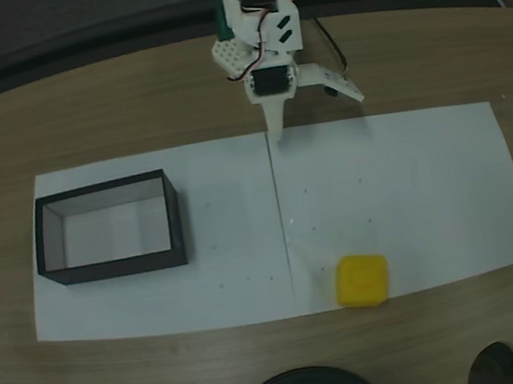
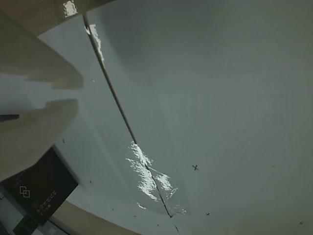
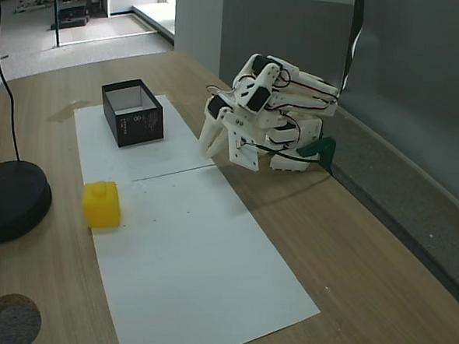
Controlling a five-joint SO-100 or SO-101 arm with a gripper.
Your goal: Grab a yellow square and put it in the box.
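A yellow square (image 1: pixel 362 279) lies flat on white paper (image 1: pixel 406 192) in a fixed view from above, in the near right part of the sheet, close to its near edge. It is about as wide as it is long, so no long axis can be told; its sides run a little askew to the paper's edges. In a fixed view from the side the block (image 3: pixel 101 204) shows as a chunky cube sitting at the paper's left edge.

The box (image 1: pixel 109 228), black walled and pale inside, stands open on the far left of the paper in the view from above, its long side running left to right, well apart from the block. A thin dark seam (image 1: pixel 281 217) crosses the paper between them. Nothing lies between block and box. A black round base (image 3: pixel 9 201) rests on the wooden table (image 3: pixel 364 258) near the block.

The gripper (image 1: pixel 307 111) hangs at the far edge of the paper, arm folded back, well apart from the block. Its jaws are spread, one finger pointing down, the other angled out to the right, holding nothing
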